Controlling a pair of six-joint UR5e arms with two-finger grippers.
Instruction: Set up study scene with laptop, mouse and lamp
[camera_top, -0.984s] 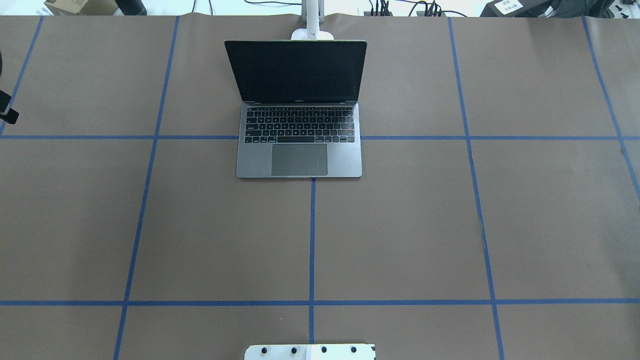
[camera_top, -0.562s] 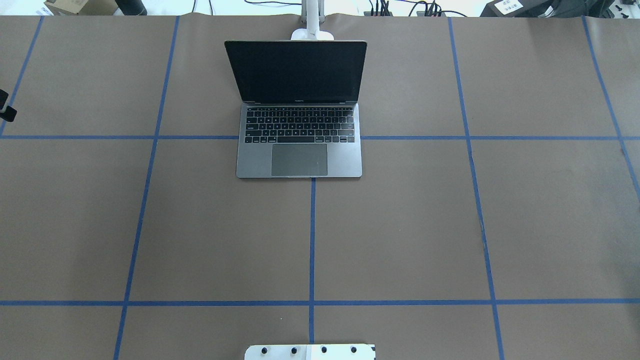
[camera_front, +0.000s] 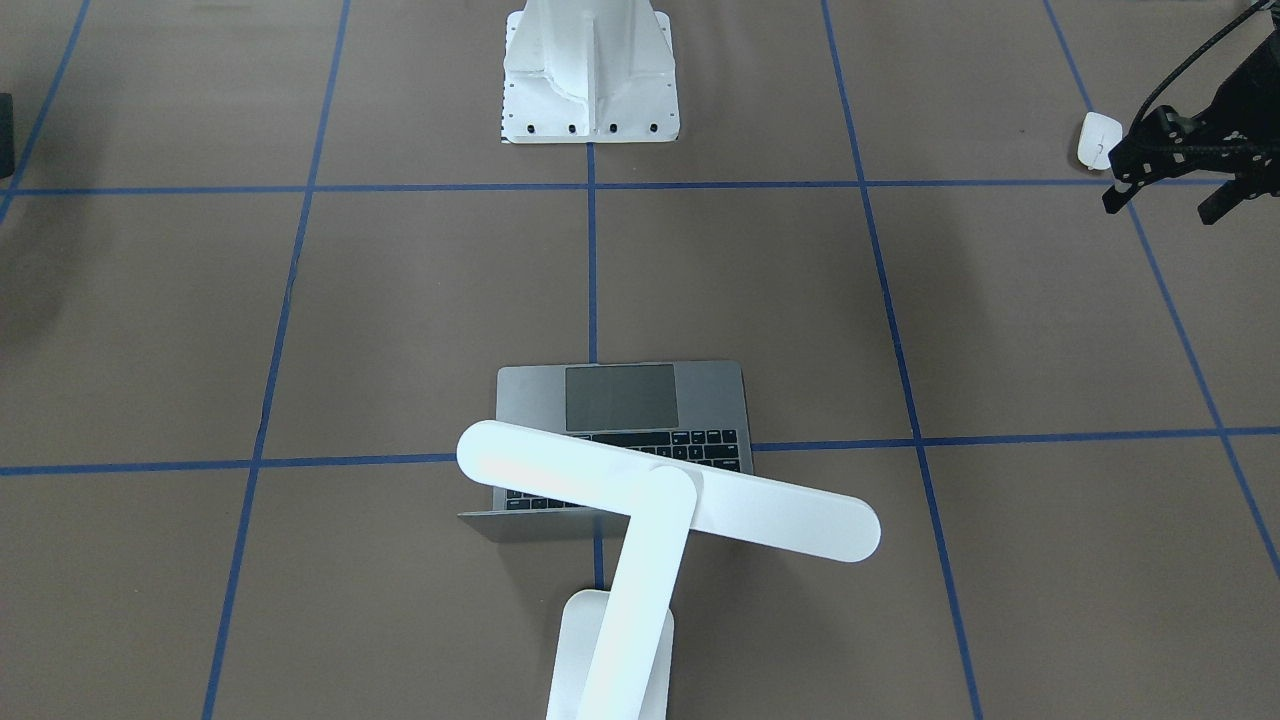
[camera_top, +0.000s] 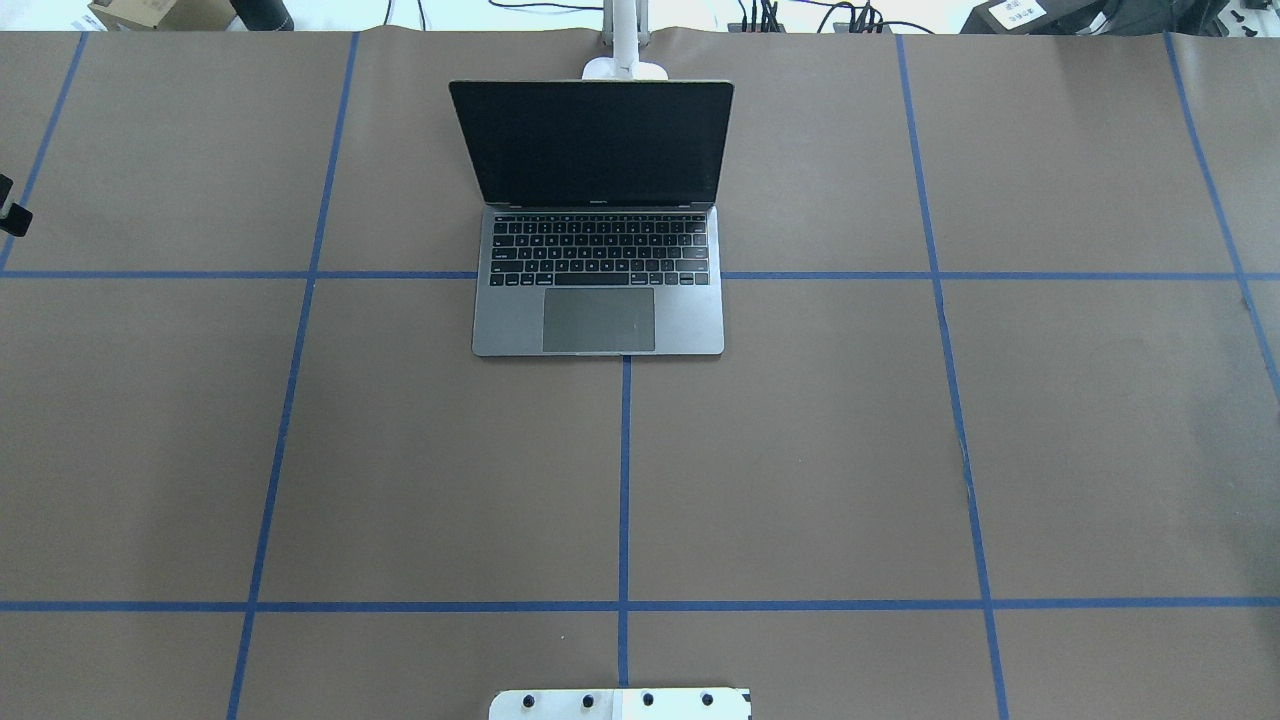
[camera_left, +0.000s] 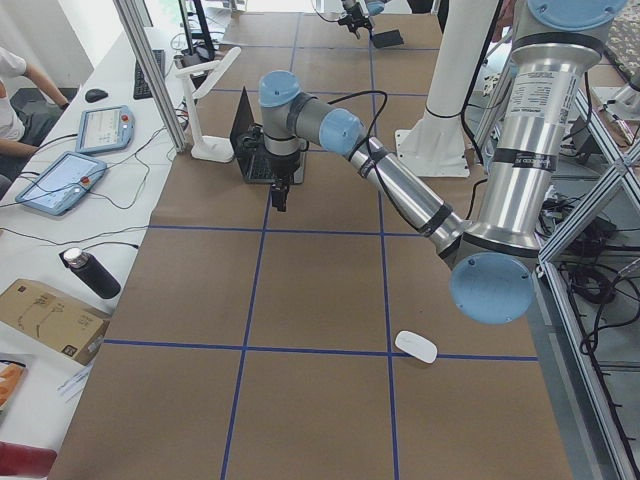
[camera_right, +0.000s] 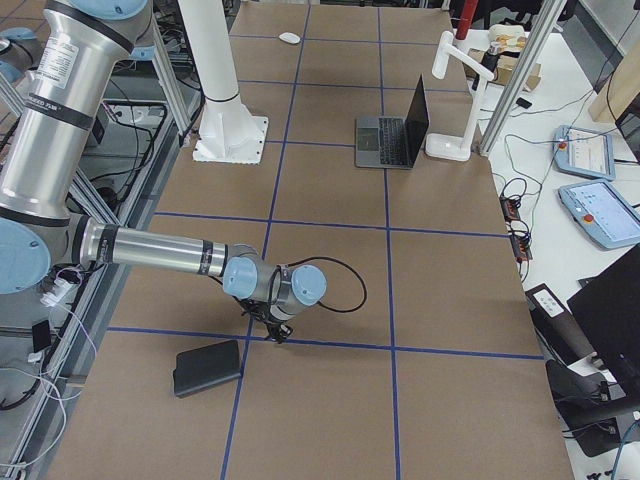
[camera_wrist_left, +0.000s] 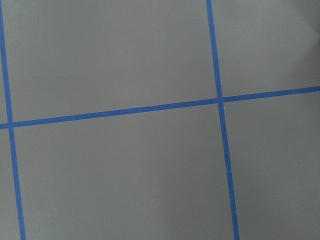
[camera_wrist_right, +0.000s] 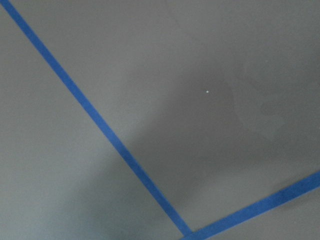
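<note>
The grey laptop (camera_top: 690, 320) stands open at the far middle of the table, its screen dark; it also shows in the front view (camera_front: 715, 390). The white lamp (camera_front: 665, 500) stands right behind it, its bar head over the lid. The white mouse (camera_front: 1098, 141) lies near the robot's side at its left end, and shows in the left side view (camera_left: 415, 346). My left gripper (camera_front: 1160, 205) hangs high above the table, open and empty. My right gripper (camera_right: 278, 330) shows only in the two side views, low over the table; I cannot tell its state.
A flat black mat (camera_right: 207, 367) lies near my right gripper. The white robot pedestal (camera_front: 590, 80) stands at the table's near middle edge. Blue tape lines cross the brown table. Tablets, a bottle and boxes lie beyond the far edge.
The tip of my left gripper at the overhead view's left edge has drifted slightly further out and away. Laptop and lamp have not moved.
</note>
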